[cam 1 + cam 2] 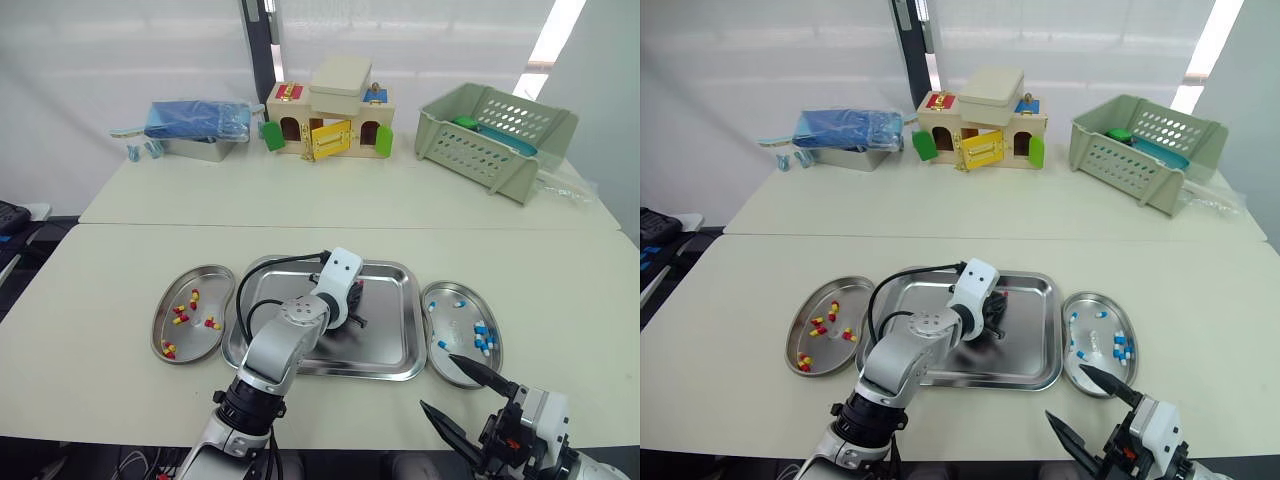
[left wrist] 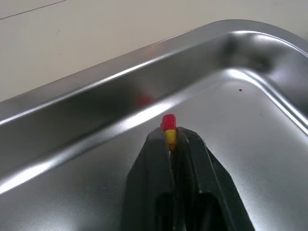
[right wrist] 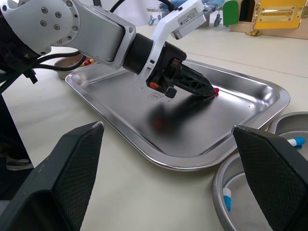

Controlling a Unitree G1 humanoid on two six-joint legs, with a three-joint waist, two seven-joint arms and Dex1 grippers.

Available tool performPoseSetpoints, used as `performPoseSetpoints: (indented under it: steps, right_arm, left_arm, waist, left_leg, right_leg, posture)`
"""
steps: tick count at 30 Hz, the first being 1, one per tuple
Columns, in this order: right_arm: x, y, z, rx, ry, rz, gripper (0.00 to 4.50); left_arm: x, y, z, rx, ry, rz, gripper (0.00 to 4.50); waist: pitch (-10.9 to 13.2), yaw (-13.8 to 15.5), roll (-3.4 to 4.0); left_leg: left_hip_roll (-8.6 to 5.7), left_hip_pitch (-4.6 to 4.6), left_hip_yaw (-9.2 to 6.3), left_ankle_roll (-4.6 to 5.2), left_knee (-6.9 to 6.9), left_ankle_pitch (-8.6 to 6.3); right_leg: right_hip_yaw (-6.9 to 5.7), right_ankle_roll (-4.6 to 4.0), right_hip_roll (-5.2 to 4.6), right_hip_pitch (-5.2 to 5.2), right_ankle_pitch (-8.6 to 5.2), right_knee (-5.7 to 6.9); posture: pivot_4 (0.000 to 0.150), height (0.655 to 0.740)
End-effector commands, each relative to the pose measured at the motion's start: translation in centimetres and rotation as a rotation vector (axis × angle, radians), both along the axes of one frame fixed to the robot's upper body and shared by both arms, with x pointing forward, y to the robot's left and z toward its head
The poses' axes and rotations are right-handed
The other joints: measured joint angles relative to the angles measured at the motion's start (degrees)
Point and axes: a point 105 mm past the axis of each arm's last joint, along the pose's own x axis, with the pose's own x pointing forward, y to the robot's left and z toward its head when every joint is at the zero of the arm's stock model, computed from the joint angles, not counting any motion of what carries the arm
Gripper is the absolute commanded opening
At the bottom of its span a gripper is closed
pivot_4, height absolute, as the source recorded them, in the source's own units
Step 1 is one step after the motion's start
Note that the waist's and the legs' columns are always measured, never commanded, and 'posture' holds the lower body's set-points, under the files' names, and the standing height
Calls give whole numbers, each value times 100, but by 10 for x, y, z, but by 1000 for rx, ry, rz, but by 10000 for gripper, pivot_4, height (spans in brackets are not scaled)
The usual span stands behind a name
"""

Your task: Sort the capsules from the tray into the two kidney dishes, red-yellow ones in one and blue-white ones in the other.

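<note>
Now the left gripper (image 2: pixel 171 137) is down inside the tray (image 1: pixel 385 330), its two black fingers closed on a red-yellow capsule (image 2: pixel 168 126). The fingertips pinch the yellow half, and the red end sticks out past them just above the tray floor, near the tray's far wall. The right gripper (image 1: pixel 462 398) hangs open over the near edge of the tabletop, just in front of the right dish (image 1: pixel 455 325), with nothing between its fingers.

The left dish (image 1: pixel 215 280) holds the red-yellow capsules (image 1: pixel 183 318) and the right dish holds the blue-white capsules (image 1: pixel 482 338), so the held one belongs in the left dish.

The capsule is probably almost weightless, so lifting it should cost no effort. The difficulty is its shape and skin. It is small, round and smooth, and such a shell tends to squirt out of a pinch that sits near one end. The present hold is close to the tips and off the capsule's middle, which looks somewhat marginal. A hold across the seam where the two colours meet would be steadier. The shell is likely thin and hollow, so a hard squeeze could dent it or pull the halves apart. If dropped on the polished metal it would likely roll away.
</note>
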Motion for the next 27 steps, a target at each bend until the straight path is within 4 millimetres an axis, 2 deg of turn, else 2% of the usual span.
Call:
performPoseSetpoints:
  steps: [1,7,10,14,19,23,27]
  right_arm:
    - [1,-1,7,0,-38,1,45000]
    - [1,-1,7,-2,-38,5,45000]
    - [1,0,9,-3,-39,15,45000]
    - [-1,1,11,-17,-36,62,45000]
    - [3,-1,14,-36,-47,142,45000]
    - [7,-3,18,-49,-60,211,45000]
    - [5,-3,17,-60,-54,282,45000]
  left_arm:
    - [-2,0,-6,11,26,-2,447]
    - [-3,1,-6,9,15,-8,447]
    - [-8,-1,4,-25,-44,-61,447]
    - [-17,5,18,-51,-131,-138,447]
    - [-32,25,44,-101,-251,-225,447]
    - [-40,56,55,-99,-285,-144,447]
    - [-50,96,60,-102,-299,45,447]
  waist:
    - [0,0,0]
    - [0,0,0]
    - [0,0,0]
    - [0,-10,0]
    - [1,-6,-1]
    - [2,-9,-3]
    - [2,-21,-2]
  left_leg:
    - [0,0,0,0,0,0]
    - [0,0,0,0,0,0]
    - [0,1,0,0,0,0]
    - [1,2,0,-1,-3,1]
    - [1,2,1,-1,-3,0]
    - [1,1,1,0,-2,0]
    - [2,6,1,2,-6,-1]
  right_leg:
    - [0,0,0,0,0,0]
    - [0,0,0,0,0,0]
    - [1,0,0,0,0,0]
    - [1,0,1,-1,0,0]
    - [2,0,0,-1,0,0]
    - [2,0,-2,1,0,-3]
    - [3,0,-1,1,0,-4]
  posture:
    - [1500,7400]
    - [1500,7400]
    - [1500,7400]
    - [1500,7400]
    - [1500,7400]
    - [1500,7400]
    - [1500,7400]
